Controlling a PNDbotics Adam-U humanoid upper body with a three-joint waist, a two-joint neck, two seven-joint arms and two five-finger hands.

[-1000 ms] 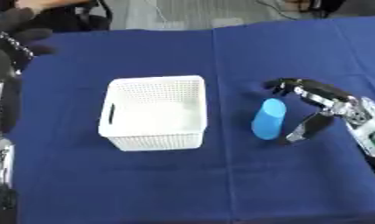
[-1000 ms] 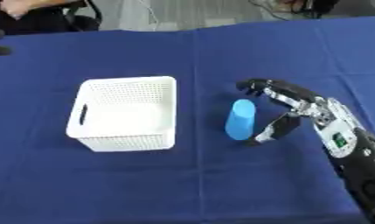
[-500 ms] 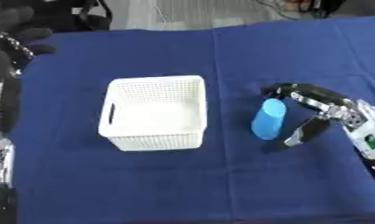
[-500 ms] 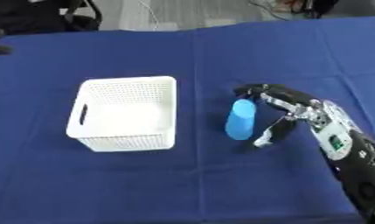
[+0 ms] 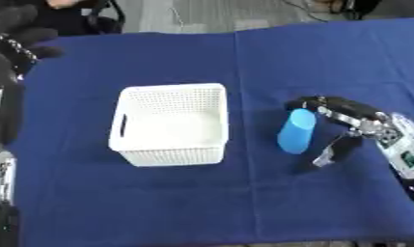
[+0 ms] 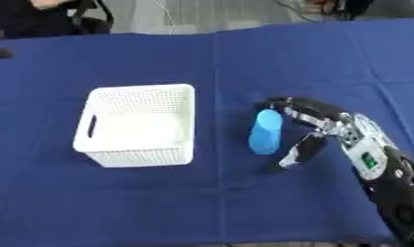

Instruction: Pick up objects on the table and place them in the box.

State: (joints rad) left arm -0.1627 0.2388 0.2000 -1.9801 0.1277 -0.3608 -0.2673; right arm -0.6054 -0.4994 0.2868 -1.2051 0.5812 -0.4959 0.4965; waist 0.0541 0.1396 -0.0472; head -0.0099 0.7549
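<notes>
Compared with a second before, the right hand (image 6: 321,126) had come closer to the blue cylinder (image 6: 266,131), fingers curving over its top and the thumb low beside it, spread wide and not yet closed. The cylinder stood on the blue table (image 5: 201,193), just right of the white basket (image 5: 170,123). The left hand (image 5: 16,38) was cut off at the upper left edge; I could not tell its fingers.

Light blue cylinder (image 5: 296,131), upright with a slight tilt, at 3 o'clock of the white perforated basket (image 5: 170,124); basket open-topped, hollow, with 1 handle slot showing.
</notes>
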